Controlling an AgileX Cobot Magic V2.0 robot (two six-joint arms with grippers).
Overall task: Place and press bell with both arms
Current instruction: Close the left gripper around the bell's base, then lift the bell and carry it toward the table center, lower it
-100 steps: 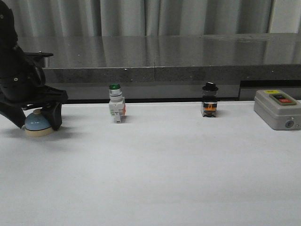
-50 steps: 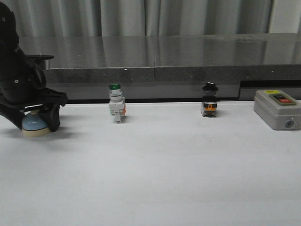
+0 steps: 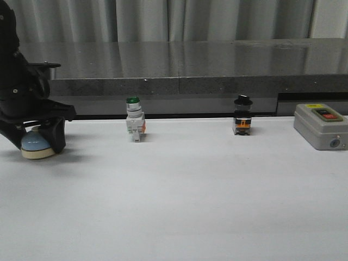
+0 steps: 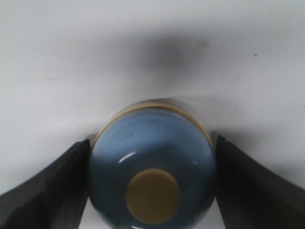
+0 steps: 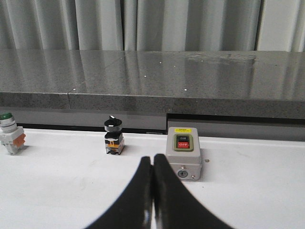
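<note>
The bell [image 3: 32, 143], a light-blue dome with a cream base and cream top button, is at the far left of the white table [image 3: 179, 206]. My left gripper [image 3: 38, 142] straddles it from above. In the left wrist view both black fingers [image 4: 62, 183] press against the sides of the bell [image 4: 152, 162], so the left gripper [image 4: 152, 143] is shut on it. I cannot tell whether its base touches the table. My right gripper [image 5: 152, 160] is shut and empty, well above the table short of the grey box; it is out of the front view.
A green-capped white switch [image 3: 134, 120], a black-knobbed selector switch [image 3: 242, 117] and a grey box with a red button [image 3: 322, 125] stand in a row along the table's back. Behind them runs a dark stone ledge [image 3: 190, 70].
My left gripper has moved a little to the left with the bell held between its fingers. The right arm and the switches have not moved.
</note>
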